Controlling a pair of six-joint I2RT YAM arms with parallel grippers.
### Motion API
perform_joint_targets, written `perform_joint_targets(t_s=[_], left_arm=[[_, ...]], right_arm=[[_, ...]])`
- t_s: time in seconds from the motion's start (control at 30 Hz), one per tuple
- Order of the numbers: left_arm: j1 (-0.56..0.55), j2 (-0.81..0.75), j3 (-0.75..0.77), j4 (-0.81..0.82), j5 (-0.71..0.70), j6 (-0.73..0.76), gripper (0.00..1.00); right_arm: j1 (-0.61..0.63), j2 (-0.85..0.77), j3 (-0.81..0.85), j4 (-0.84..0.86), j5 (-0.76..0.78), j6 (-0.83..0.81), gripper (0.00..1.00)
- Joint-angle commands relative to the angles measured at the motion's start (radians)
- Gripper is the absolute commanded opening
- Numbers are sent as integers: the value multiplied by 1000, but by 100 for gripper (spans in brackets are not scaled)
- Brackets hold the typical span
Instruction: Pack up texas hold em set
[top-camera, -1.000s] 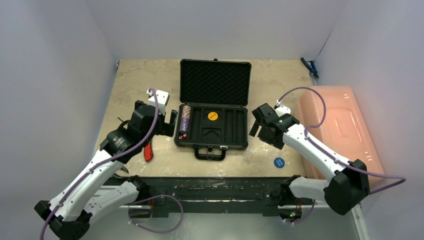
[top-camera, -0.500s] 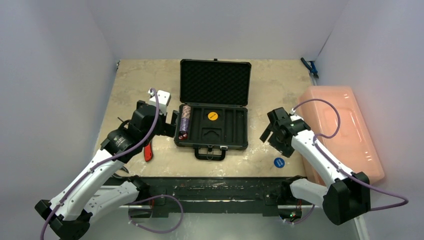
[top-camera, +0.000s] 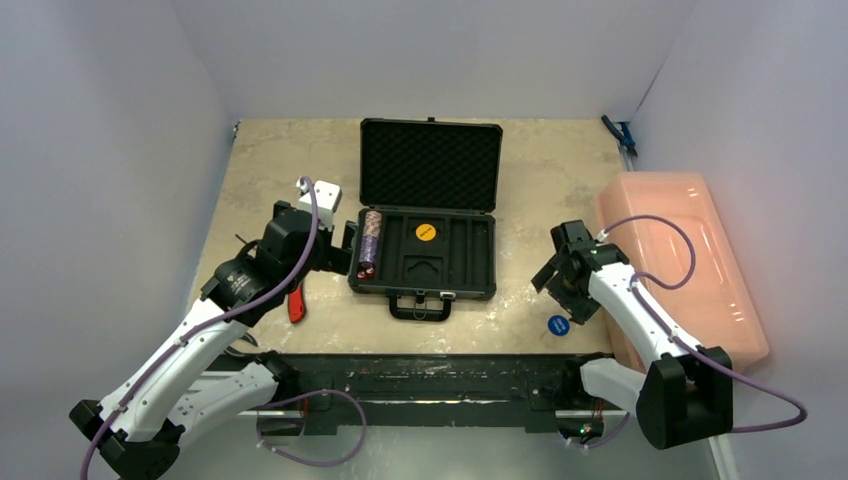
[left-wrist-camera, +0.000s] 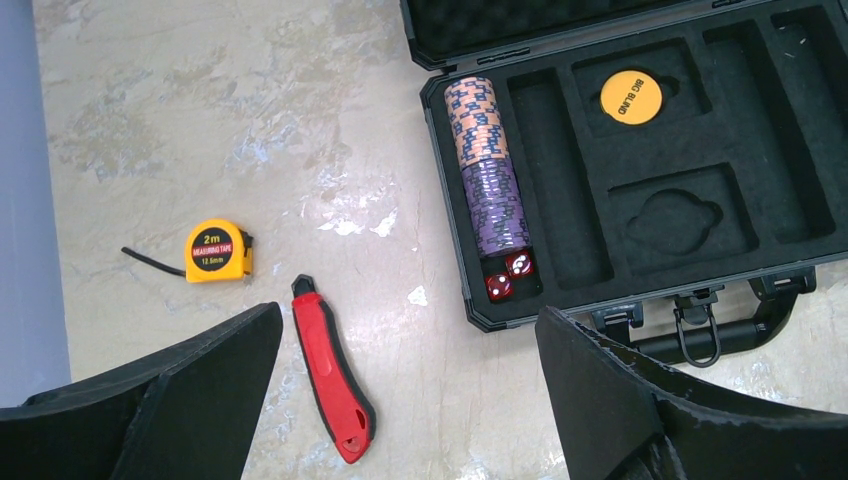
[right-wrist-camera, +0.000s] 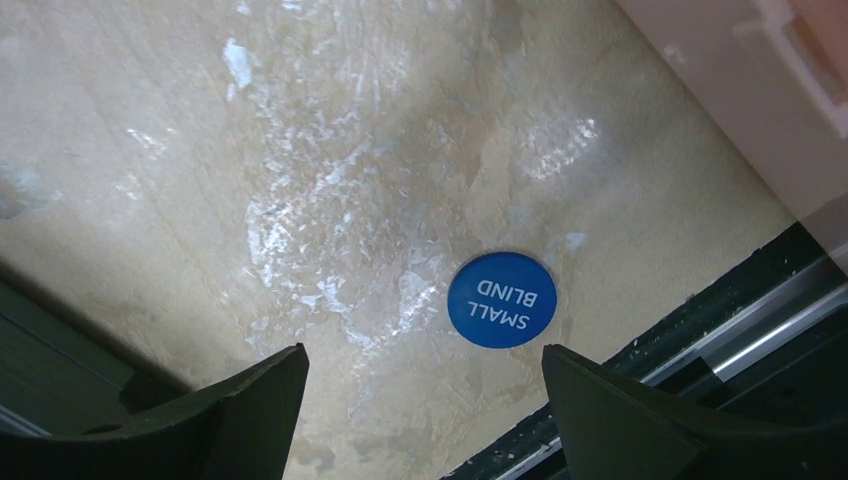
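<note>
**Right arm leaves the case for the stray blue disc**

Over the last second the right gripper (top-camera: 556, 290) has left the right end of the black briefcase (top-camera: 470, 255) and travelled toward the near table edge. It now hangs above the blue disc (right-wrist-camera: 501, 299), marked SMALL BLIND, which lies flat on the table (right-wrist-camera: 300, 150) between the case and the pink bin (top-camera: 690, 250). Its fingers are spread wide and empty, and the disc shows between them in the wrist view. The left gripper (left-wrist-camera: 410, 400) has not moved. It sits beside the case's left end, its fingers likewise released and holding nothing.

In the open case a chip stack (left-wrist-camera: 488, 165) fills the leftmost slot, with two red dice (left-wrist-camera: 498, 286) at its near end. A yellow disc (left-wrist-camera: 631, 97) sits in a rear recess, and the other slots are bare. A red-handled knife (left-wrist-camera: 332, 385) and a yellow tape measure (left-wrist-camera: 212, 250) lie left of the case.

The blue disc appears to be the last loose piece of the set, so the right arm's shift likely opens its pickup. A thin disc lying flat on a hard surface may be awkward to pinch. The lid is not yet closed.
</note>
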Motion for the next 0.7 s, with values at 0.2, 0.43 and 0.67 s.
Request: perform_joint_targets(t_s=[0.2, 0.43, 0.67], left_arm=[[7, -19, -1, 38, -4, 9, 100], [8, -22, -2, 39, -5, 11, 100], [9, -26, -2, 37, -9, 13, 99]], right_arm=[[-85, -34, -126, 25, -53, 167, 91], [-138, -55, -195, 65, -93, 230, 83], [-141, -54, -234, 93, -79, 304, 79]])
